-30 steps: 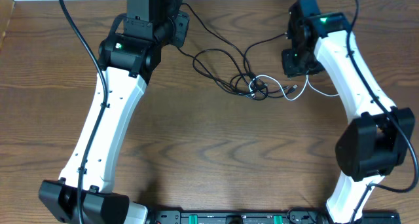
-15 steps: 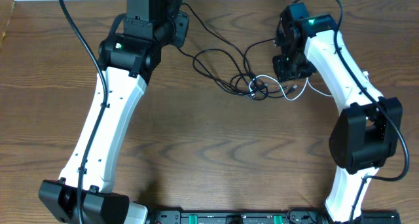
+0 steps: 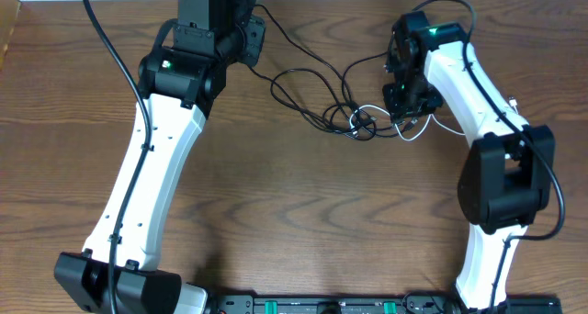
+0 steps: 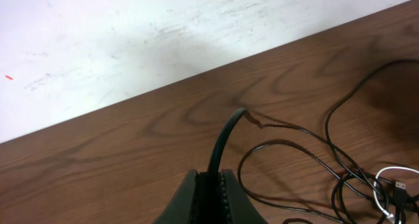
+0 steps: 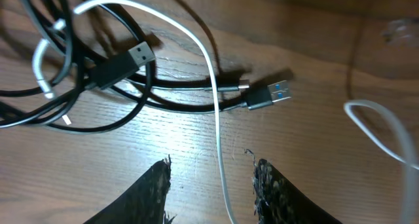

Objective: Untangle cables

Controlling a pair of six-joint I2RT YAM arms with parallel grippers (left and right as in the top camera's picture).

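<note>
Cables (image 3: 360,121) tangled on desk (image 3: 294,213); my left claw (image 4: 211,185) clamped on black cable (image 4: 226,135), my right claw (image 5: 211,166) open, straddling white cable (image 5: 214,93).

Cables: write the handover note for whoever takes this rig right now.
Left claw: shut on a black cable, near the far edge of the table.
Right claw: open, low over the wood, straddling the white cable without gripping it.
Cables: black loops and the white one are knotted in a tangle at mid-table.
Done: nothing separated yet.
Left: close on the white cable, then probably draw it clear of the black loops.
</note>
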